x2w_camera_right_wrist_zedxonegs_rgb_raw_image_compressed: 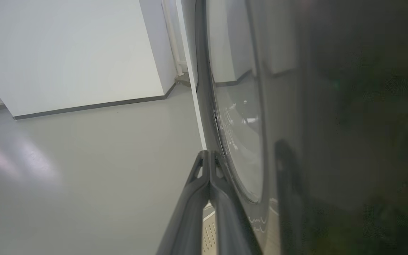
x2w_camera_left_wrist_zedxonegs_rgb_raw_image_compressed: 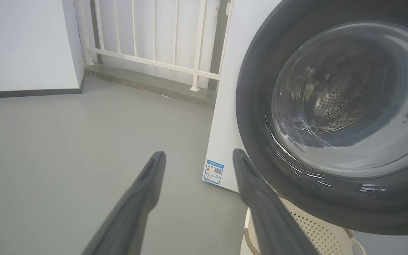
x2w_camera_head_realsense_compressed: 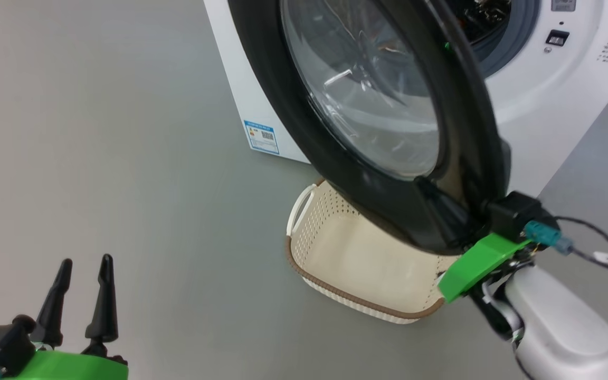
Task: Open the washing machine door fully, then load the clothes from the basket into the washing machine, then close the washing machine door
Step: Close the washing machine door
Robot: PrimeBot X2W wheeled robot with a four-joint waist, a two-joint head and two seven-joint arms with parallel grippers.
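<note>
Head view: washing machine door (x2w_camera_head_realsense_compressed: 367, 105) partly swung, hanging over the basket (x2w_camera_head_realsense_compressed: 296, 264). Right claw (x2w_camera_head_realsense_compressed: 424, 187) pressed together against door's lower rim, likely pushing it. Left claw (x2w_camera_head_realsense_compressed: 85, 259) spread, well clear of door.
Left wrist: drum (x2w_camera_left_wrist_zedxonegs_rgb_raw_image_compressed: 335, 102) visible through door glass.
Right wrist: joined fingers (x2w_camera_right_wrist_zedxonegs_rgb_raw_image_compressed: 204, 198) lie along door face.

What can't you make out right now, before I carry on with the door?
- Drum contents: in the head view, cut off by the top edge and covered by the washing machine door; in the left wrist view, glare on the glass.
- Basket, right end: head view, hidden under the door.
- Right gripper touching the door or not: its dark fingers merge with the black rim in the head view; the right wrist view is blurred there.
- Label text: too small.
</note>
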